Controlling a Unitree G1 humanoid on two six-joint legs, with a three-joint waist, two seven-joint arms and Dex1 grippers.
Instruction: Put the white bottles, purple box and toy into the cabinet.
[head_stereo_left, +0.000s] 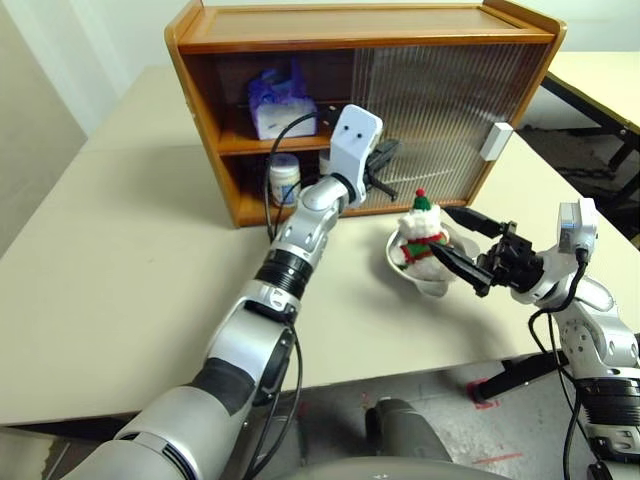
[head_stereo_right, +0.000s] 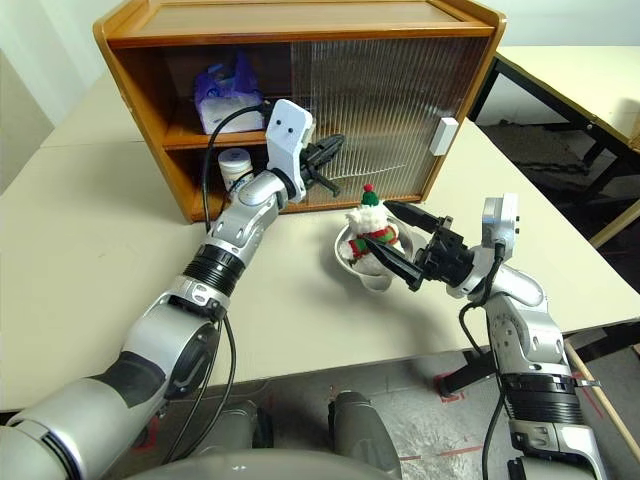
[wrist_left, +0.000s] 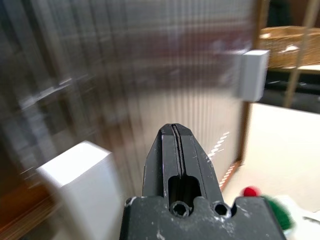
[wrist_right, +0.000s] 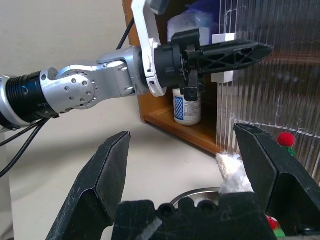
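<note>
The left gripper (wrist_right: 252, 50), its black fingers pressed together, pointed at the honey-brown wooden cabinet's (head_stereo_left: 360, 30) ribbed translucent door. The right gripper (head_stereo_right: 395, 240) stood wide apart around the fluffy white plush toy (head_stereo_right: 368, 235) in the shiny metal bowl (head_stereo_right: 355, 270).

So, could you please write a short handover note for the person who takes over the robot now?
Left pincer: shut, empty, in front of the cabinet's ribbed door.
Right pincer: open, empty, by the toy.
Done: purple box on the upper shelf; one white bottle on the lower shelf.
Second bottle: cannot tell where it is.
Left: the toy sits in the metal bowl on the table; it goes into the cabinet.
</note>
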